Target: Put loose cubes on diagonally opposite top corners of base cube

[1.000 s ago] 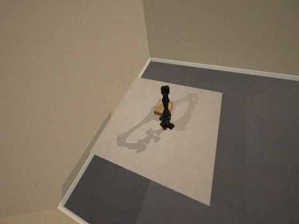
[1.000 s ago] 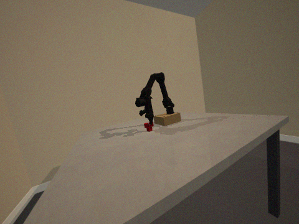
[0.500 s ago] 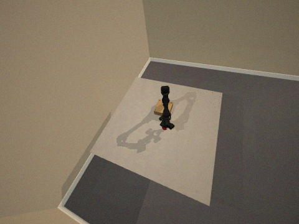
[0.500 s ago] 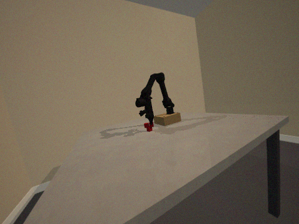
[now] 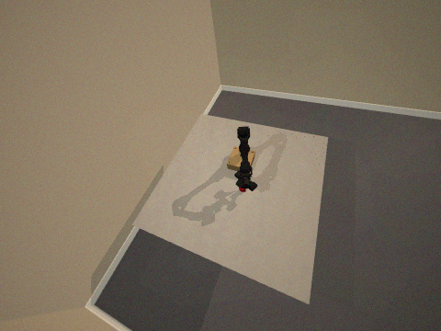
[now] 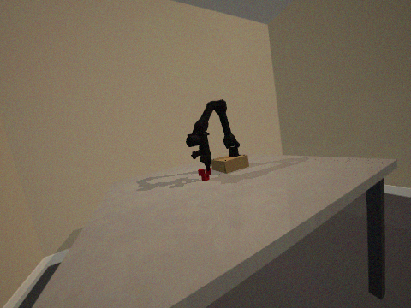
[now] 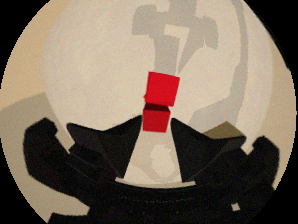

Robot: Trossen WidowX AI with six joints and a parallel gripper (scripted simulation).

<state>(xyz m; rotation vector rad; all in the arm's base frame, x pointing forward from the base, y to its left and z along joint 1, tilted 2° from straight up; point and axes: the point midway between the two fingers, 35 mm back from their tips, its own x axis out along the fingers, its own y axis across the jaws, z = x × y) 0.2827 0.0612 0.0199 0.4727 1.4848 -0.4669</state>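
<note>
In the wrist view a red cube (image 7: 156, 120) sits between my gripper's (image 7: 157, 129) fingertips, and the fingers stand a little off its sides. A second red cube (image 7: 162, 88) lies just beyond it, with a thin dark gap between the two. In the exterior view the red cubes (image 6: 205, 174) form a small pile on the table, wider at the top than at the bottom, right under the gripper (image 6: 206, 167). I cannot tell the separate cubes apart there. In the top view only a bit of red (image 5: 242, 188) shows under the gripper (image 5: 244, 185). The gripper is open.
A tan wooden block (image 6: 230, 163) holds the arm's base just behind the cubes; it also shows in the top view (image 5: 241, 159). The table's front and right edges drop to a dark floor. Walls stand behind and to the left.
</note>
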